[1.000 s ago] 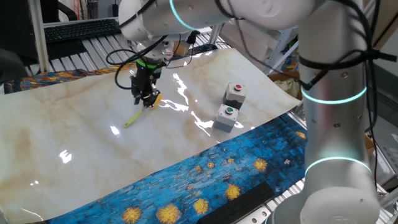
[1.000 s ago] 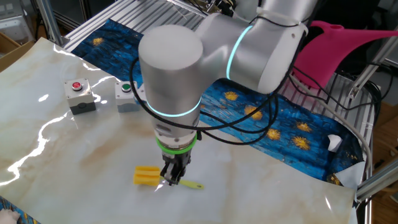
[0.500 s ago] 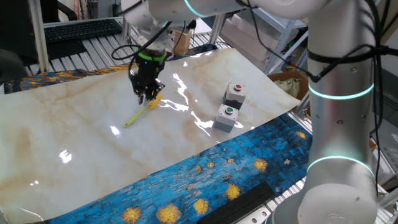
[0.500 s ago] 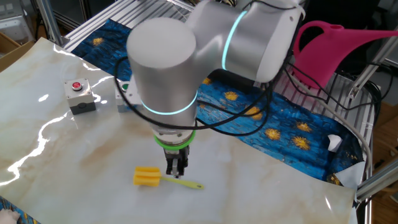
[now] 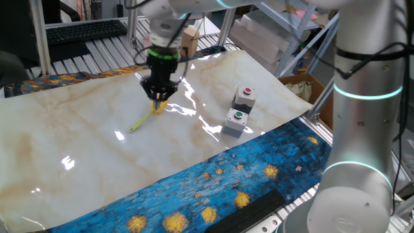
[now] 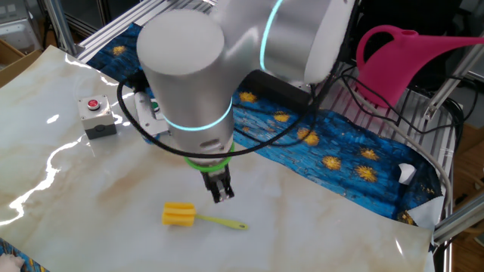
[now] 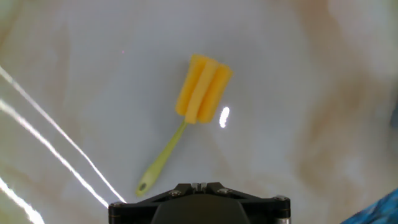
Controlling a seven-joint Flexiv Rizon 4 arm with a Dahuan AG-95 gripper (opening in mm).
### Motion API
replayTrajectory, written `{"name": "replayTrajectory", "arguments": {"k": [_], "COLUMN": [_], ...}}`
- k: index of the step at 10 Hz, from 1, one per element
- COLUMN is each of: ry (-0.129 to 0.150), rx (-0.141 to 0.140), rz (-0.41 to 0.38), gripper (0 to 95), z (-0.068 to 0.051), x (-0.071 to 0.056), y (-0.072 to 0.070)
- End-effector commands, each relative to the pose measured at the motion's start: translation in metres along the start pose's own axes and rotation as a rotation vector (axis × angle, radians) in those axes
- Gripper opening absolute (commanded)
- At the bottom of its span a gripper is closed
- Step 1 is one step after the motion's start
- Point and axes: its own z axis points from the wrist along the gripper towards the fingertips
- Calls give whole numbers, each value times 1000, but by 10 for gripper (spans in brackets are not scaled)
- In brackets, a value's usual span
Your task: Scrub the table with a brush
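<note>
One fixed view shows the table, a glossy cream marble-patterned top that fills most of the picture, with the blue cloth printed with yellow flowers running along its edge toward 5 o'clock. The white arm stands tall at 3 o'clock and reaches over to the gripper, which hangs above the tabletop near 11 o'clock. From the other fixed view the gripper points down with its fingertips pressed close together and nothing between them, clear of the surface. A pink watering can sits at 2 o'clock in that view. Two grey button boxes stand on the table side by side, one with a red button, one with a green. The brush lies flat on the table, just toward 7 o'clock of the gripper and apart from it. In the hand view the brush lies slanted, its yellow bristle head toward 1 o'clock and its thin handle running toward 7 o'clock.
</note>
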Motion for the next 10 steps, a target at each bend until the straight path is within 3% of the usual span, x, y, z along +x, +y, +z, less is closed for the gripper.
{"name": "replayTrajectory", "arguments": {"k": [1,4,6,9,10], "ry": [-31,-71,-88,-82,-83], "rx": [70,72,67,70,71], "rz": [-446,-542,-567,-663,-659], "gripper": [0,0,0,0,0], "z": [-7,2,14,23,27], "x": [17,19,21,24,26], "y": [-35,-49,-61,-77,-80]}}
